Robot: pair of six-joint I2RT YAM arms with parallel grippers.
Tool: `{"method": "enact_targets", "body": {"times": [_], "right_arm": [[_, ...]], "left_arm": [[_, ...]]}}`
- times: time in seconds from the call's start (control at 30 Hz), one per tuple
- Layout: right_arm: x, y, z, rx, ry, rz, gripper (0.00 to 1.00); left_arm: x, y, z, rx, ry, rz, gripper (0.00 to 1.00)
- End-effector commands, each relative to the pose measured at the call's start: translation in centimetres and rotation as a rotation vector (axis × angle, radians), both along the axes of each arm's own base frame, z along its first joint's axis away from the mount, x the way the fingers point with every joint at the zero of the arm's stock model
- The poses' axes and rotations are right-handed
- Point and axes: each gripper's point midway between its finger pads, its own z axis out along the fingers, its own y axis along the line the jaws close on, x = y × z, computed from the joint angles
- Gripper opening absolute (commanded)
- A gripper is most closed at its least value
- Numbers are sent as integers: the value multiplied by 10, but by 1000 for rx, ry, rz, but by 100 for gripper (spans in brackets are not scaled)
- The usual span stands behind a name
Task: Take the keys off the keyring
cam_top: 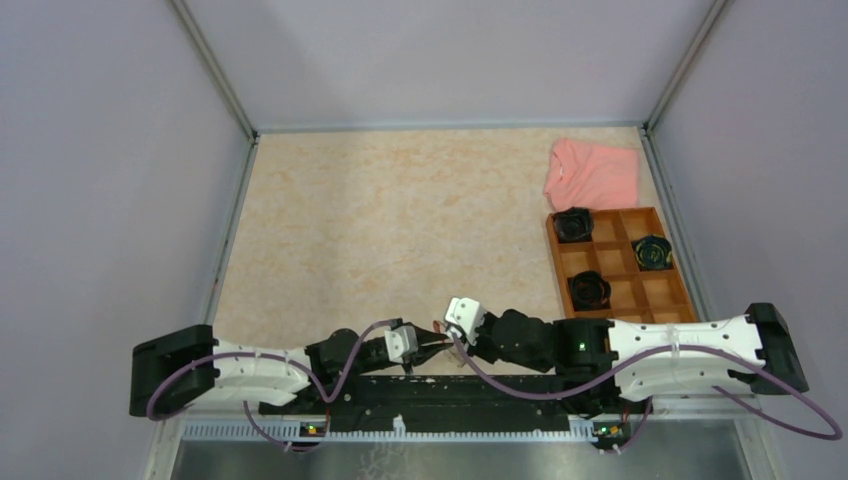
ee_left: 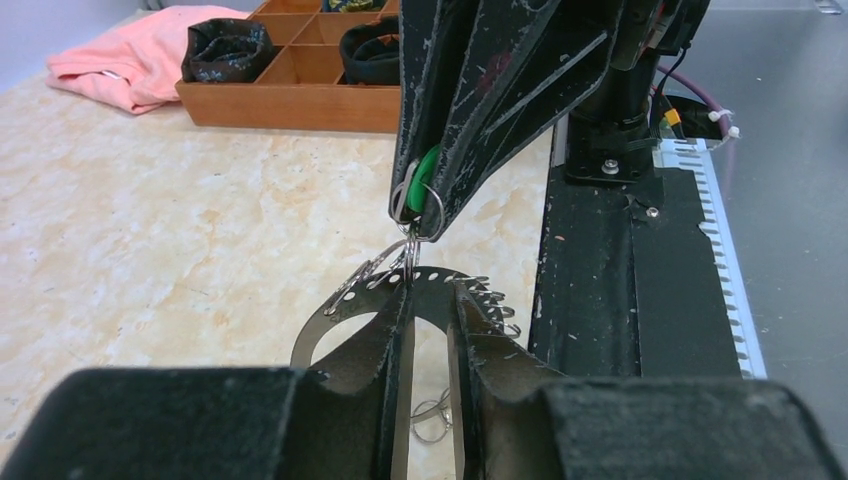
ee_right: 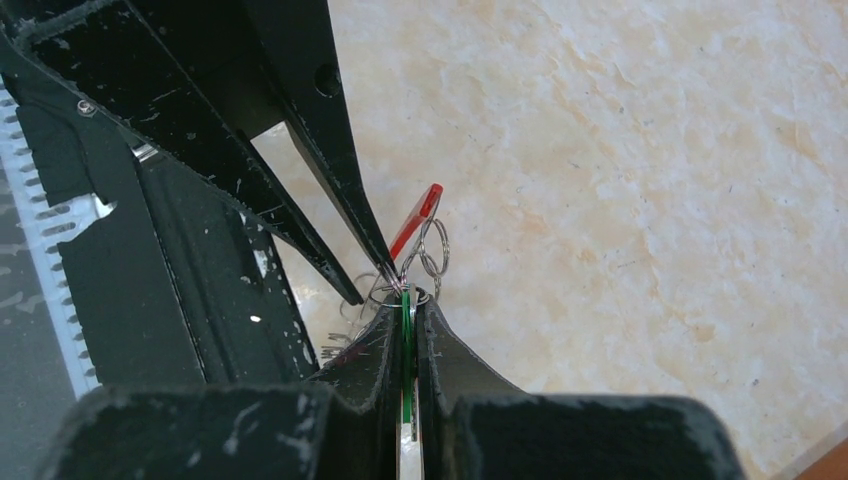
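The keyring (ee_left: 340,305) is a grey perforated metal band, held off the table just past the arms' bases. Its red sleeve (ee_right: 420,215) shows in the right wrist view. My left gripper (ee_left: 432,285) has its jaws nearly together, and the band spans the narrow gap at their tips. My right gripper (ee_right: 408,298) is shut on the green-headed key (ee_right: 408,330), which also shows in the left wrist view (ee_left: 425,172). Small split rings (ee_right: 432,248) link the key to the band. In the top view the left gripper (cam_top: 432,345) and right gripper (cam_top: 447,340) meet tip to tip.
A wooden compartment tray (cam_top: 600,211) holding black coiled bundles (cam_top: 573,224) stands at the right, with a pink cloth (cam_top: 592,172) behind it. The black base rail (cam_top: 450,390) runs just under the grippers. A few small rings (ee_left: 435,415) hang from the keyring above the table.
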Motion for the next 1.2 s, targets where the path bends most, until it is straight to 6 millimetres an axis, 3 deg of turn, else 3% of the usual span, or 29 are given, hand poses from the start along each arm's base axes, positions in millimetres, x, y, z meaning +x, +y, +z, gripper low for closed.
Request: {"method": "enact_targets", "body": {"times": [0.0,0.6,0.67,1.17], "right_arm": [[-5,5,21,66,1,11,0],[-7,4,22,84,7,13,0],[-7,4,21,82,8,12,0],[-9,3,24,81,5,20,0]], "left_arm": [[1,7,12,-62,-35,19,24],[-3,4,16,-62,-56,-10,26],[-1,-1,30,-91,-69,-6,26],[-5,-2,39,-92,-120,-30,29]]}}
